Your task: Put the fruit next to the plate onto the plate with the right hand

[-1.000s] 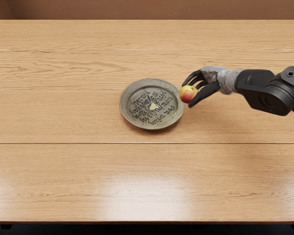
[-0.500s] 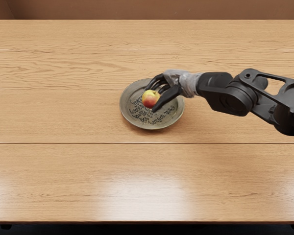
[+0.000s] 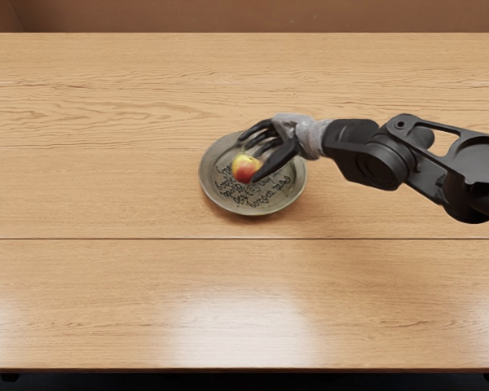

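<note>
Apple (image 3: 244,168) on plate (image 3: 209,176), pale wood worktop (image 3: 147,285).
Right hand (image 3: 270,145) spread wide at its 2 o'clock; brown wall (image 3: 228,15) beyond.

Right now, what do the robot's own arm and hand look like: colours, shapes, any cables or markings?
Only the right arm shows: bulky rounded housings, matte dark grey to black, with an open bracket on top. A pale grey wrist cuff joins it to the black right hand. No cables or markings visible. The left arm is out of view.
</note>
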`<state>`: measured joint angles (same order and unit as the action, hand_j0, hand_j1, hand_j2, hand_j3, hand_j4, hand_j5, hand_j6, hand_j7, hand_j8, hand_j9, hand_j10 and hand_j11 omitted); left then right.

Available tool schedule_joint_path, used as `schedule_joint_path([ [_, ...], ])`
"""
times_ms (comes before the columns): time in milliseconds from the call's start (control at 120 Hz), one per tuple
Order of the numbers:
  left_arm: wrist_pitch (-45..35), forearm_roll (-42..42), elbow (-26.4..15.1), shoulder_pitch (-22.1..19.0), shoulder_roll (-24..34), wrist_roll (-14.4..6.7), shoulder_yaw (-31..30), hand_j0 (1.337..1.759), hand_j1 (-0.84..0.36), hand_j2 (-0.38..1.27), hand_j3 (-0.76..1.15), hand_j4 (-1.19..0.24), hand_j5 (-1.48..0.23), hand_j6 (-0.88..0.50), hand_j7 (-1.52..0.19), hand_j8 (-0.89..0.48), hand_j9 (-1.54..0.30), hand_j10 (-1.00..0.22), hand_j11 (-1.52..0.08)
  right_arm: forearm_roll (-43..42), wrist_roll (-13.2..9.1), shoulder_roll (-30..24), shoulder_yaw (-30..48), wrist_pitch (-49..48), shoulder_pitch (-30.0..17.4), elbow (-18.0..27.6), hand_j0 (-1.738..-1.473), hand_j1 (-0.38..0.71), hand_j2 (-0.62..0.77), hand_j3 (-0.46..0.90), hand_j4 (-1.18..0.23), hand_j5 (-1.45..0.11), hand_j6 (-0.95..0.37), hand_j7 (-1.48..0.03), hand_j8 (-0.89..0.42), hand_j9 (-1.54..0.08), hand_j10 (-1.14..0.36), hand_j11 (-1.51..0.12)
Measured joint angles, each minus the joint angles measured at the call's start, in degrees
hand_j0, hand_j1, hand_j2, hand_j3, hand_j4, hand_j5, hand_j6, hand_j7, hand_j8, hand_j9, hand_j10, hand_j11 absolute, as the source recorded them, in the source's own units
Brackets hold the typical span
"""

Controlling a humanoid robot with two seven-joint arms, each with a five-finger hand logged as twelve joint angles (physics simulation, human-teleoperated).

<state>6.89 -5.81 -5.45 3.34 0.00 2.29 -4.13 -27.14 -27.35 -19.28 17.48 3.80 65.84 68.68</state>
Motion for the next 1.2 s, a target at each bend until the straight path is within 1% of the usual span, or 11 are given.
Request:
schedule_joint_path([
  [125,0.0,0.0,0.0,0.0,0.0,0.0,0.0,1.658,0.07,0.05,0.00,-0.23,-0.30,-0.23,-0.30,-0.23,-0.30,-0.23,-0.30,0.0,0.0,-0.2,0.0,0.0,0.0,-0.2,-1.658,0.03,0.00,0.00,-0.34,-0.45,-0.31,-0.45,-0.32,-0.45,-0.34,-0.45],
  [208,0.0,0.0,0.0,0.0,0.0,0.0,0.0,1.658,0.07,0.05,0.00,-0.23,-0.30,-0.23,-0.30,-0.23,-0.30,-0.23,-0.30,0.2,0.1,-0.7,0.3,0.0,0.0,-0.2,-1.658,-0.05,-0.01,0.00,-0.26,-0.35,-0.25,-0.35,-0.25,-0.35,-0.27,-0.35],
  [292,0.0,0.0,0.0,0.0,0.0,0.0,0.0,1.658,0.07,0.05,0.00,-0.23,-0.30,-0.23,-0.30,-0.23,-0.30,-0.23,-0.30,0.7,0.2,-2.0,2.3,-0.6,-0.5,0.3,-1.658,-0.13,-0.01,0.00,-0.19,-0.25,-0.18,-0.25,-0.18,-0.25,-0.19,-0.25],
  [358,0.0,0.0,0.0,0.0,0.0,0.0,0.0,1.658,0.07,0.05,0.00,-0.23,-0.30,-0.23,-0.30,-0.23,-0.30,-0.23,-0.30,2.6,0.2,-4.0,5.5,-3.7,-2.1,0.8,-1.658,-0.18,-0.01,0.00,-0.15,-0.20,-0.14,-0.20,-0.14,-0.20,-0.15,-0.20],
  [475,0.0,0.0,0.0,0.0,0.0,0.0,0.0,1.658,0.07,0.05,0.00,-0.23,-0.30,-0.23,-0.30,-0.23,-0.30,-0.23,-0.30,7.9,0.2,-8.3,12.0,-11.9,-6.5,2.1,-1.658,-0.23,-0.01,0.00,-0.10,-0.13,-0.10,-0.13,-0.10,-0.13,-0.10,-0.13],
  [592,0.0,0.0,0.0,0.0,0.0,0.0,0.0,1.658,0.07,0.05,0.00,-0.23,-0.30,-0.23,-0.30,-0.23,-0.30,-0.23,-0.30,14.6,0.2,-12.9,16.0,-21.5,-10.2,2.7,-1.658,-0.26,-0.01,0.00,-0.07,-0.10,-0.07,-0.10,-0.07,-0.10,-0.08,-0.10],
  [708,0.0,0.0,0.0,0.0,0.0,0.0,0.0,1.658,0.07,0.05,0.00,-0.23,-0.30,-0.23,-0.30,-0.23,-0.30,-0.23,-0.30,22.6,0.1,-18.2,17.3,-31.4,-12.9,2.9,-1.658,-0.28,-0.01,0.00,-0.06,-0.08,-0.06,-0.08,-0.06,-0.08,-0.06,-0.08],
  [775,0.0,0.0,0.0,0.0,0.0,0.0,0.0,1.658,0.07,0.05,0.00,-0.23,-0.30,-0.23,-0.30,-0.23,-0.30,-0.23,-0.30,26.6,0.2,-21.1,17.6,-34.9,-14.2,2.9,-1.658,-0.29,-0.01,0.00,-0.05,-0.07,-0.05,-0.07,-0.05,-0.07,-0.05,-0.07],
  [875,0.0,0.0,0.0,0.0,0.0,0.0,0.0,1.658,0.07,0.05,0.00,-0.23,-0.30,-0.23,-0.30,-0.23,-0.30,-0.23,-0.30,31.3,0.7,-25.2,18.0,-37.3,-16.3,2.6,-1.658,-0.29,-0.01,0.00,-0.05,-0.06,-0.05,-0.06,-0.05,-0.06,-0.05,-0.06],
  [1042,0.0,0.0,0.0,0.0,0.0,0.0,0.0,1.658,0.07,0.05,0.00,-0.23,-0.30,-0.23,-0.30,-0.23,-0.30,-0.23,-0.30,35.0,1.9,-30.1,21.1,-38.5,-21.2,2.1,-1.658,-0.30,-0.01,0.00,-0.04,-0.05,-0.04,-0.06,-0.04,-0.05,-0.04,-0.05],
  [1200,0.0,0.0,0.0,0.0,0.0,0.0,0.0,1.658,0.07,0.05,0.00,-0.23,-0.30,-0.23,-0.30,-0.23,-0.30,-0.23,-0.30,37.0,2.1,-32.3,22.2,-38.8,-23.9,0.1,-1.658,-0.30,-0.01,0.00,-0.04,-0.05,-0.04,-0.05,-0.04,-0.05,-0.04,-0.05],
])
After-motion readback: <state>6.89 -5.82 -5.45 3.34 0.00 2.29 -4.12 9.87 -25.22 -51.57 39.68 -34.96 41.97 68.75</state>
